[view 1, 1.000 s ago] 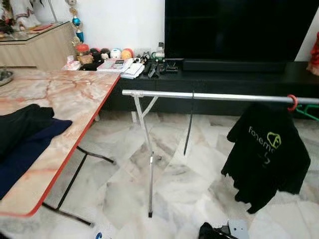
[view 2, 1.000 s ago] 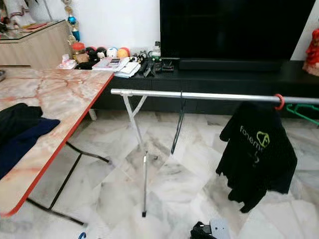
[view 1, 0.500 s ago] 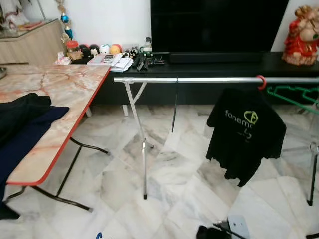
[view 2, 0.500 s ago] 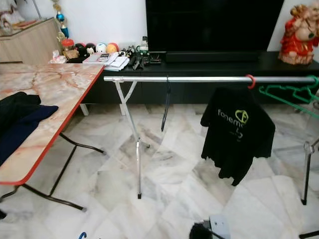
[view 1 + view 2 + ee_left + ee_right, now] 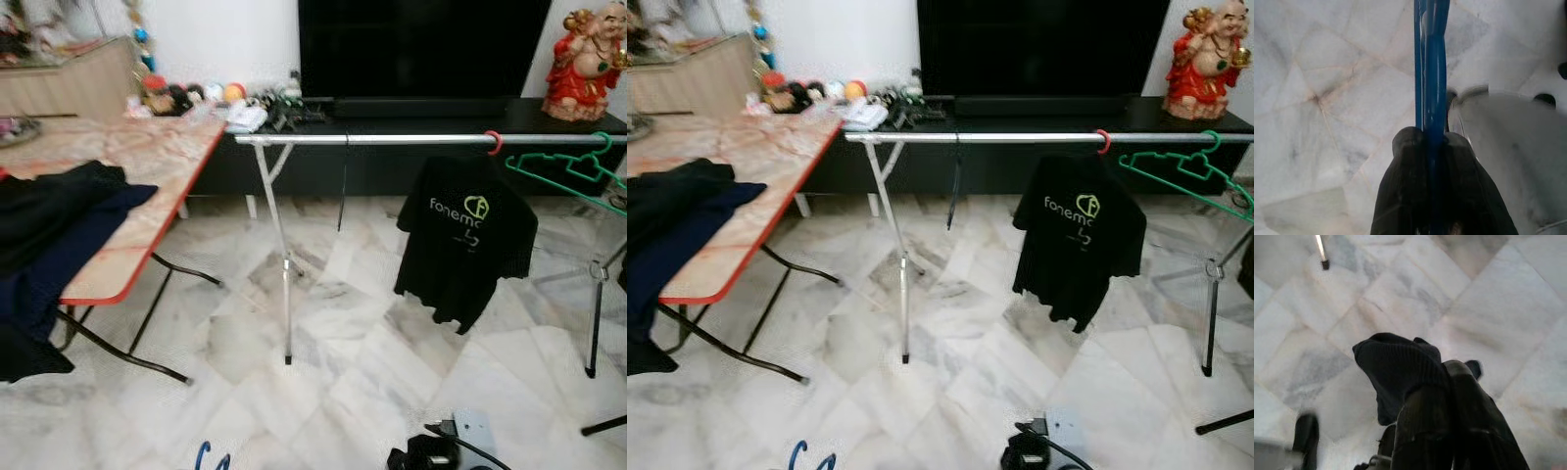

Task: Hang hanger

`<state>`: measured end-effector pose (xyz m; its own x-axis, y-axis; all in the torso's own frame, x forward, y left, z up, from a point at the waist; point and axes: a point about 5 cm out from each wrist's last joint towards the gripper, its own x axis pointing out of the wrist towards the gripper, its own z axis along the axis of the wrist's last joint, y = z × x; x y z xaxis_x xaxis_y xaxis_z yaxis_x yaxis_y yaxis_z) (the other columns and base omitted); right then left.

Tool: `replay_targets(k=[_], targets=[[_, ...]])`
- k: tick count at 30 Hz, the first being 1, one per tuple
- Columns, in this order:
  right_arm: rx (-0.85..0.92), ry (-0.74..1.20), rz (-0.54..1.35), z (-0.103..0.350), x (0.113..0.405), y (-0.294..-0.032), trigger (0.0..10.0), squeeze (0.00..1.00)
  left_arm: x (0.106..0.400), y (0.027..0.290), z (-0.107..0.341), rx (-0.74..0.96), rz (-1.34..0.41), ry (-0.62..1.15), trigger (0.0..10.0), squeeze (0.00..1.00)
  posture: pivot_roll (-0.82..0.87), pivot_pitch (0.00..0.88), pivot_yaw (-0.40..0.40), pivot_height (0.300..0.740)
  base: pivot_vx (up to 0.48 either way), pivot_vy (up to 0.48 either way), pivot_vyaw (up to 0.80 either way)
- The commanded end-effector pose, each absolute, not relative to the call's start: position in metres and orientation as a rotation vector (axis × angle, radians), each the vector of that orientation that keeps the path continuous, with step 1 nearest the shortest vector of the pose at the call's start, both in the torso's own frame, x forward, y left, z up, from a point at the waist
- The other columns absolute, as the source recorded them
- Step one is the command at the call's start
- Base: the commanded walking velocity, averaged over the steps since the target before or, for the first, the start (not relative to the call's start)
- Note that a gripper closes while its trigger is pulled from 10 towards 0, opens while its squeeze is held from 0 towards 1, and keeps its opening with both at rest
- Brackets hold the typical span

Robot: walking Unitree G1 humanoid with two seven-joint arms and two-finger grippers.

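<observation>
Left wrist view: left gripper (image 5: 1432, 147), fingers closed on blue hanger (image 5: 1431, 63), low above marble floor (image 5: 1327, 73). Right gripper (image 5: 1447, 382): fingers together, pinching what looks like dark knit cloth (image 5: 1398, 364). Steel rail (image 5: 392, 140) carries black T-shirt (image 5: 465, 235) and green hanger (image 5: 568, 168).

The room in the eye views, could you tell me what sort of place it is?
Probably a home living room: a large television on a low black cabinet, marble floor, and a clothes rail with a black T-shirt.

rail (image 5: 392, 140) has thin black hanger on left | black shirt (image 5: 463, 235), green hanger (image 5: 563, 171) occupy right
</observation>
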<state>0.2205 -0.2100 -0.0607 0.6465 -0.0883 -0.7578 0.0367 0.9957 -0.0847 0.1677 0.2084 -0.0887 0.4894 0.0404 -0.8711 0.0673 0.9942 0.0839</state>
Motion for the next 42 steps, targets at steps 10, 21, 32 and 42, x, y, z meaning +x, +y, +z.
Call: replay_targets(k=[10, 21, 32, 42], targets=[[-0.027, 0.805, -0.084, -0.053, 0.234, -0.204, 10.0, 0.0, 0.178, 0.218, -0.082, 0.157, 0.008, 1.03, 10.0, 0.0, 0.07, 0.0, -0.005, 0.74, -0.176, 0.0, 0.0], [-0.013, 0.759, -0.121, -0.051, 0.234, -0.21, 10.0, 0.0, 0.184, 0.209, -0.078, 0.2, -0.062, 0.916, 10.0, 0.0, 0.05, 0.0, 0.007, 0.74, 0.0, 0.0, 0.0], [-0.076, 0.454, -0.044, 0.002, 0.29, -0.214, 10.0, 0.0, 0.264, 0.197, -0.018, 0.329, -0.223, 0.522, 10.0, 0.0, 0.1, 0.0, -0.027, 0.74, 0.0, 0.0, 0.0], [-0.302, 0.295, 0.218, 0.068, 0.351, -0.183, 10.0, 0.0, 0.272, 0.174, -0.005, 0.594, -0.876, 0.647, 10.0, 0.0, 0.08, 0.0, -0.008, 0.74, 0.0, 0.0, 0.0]])
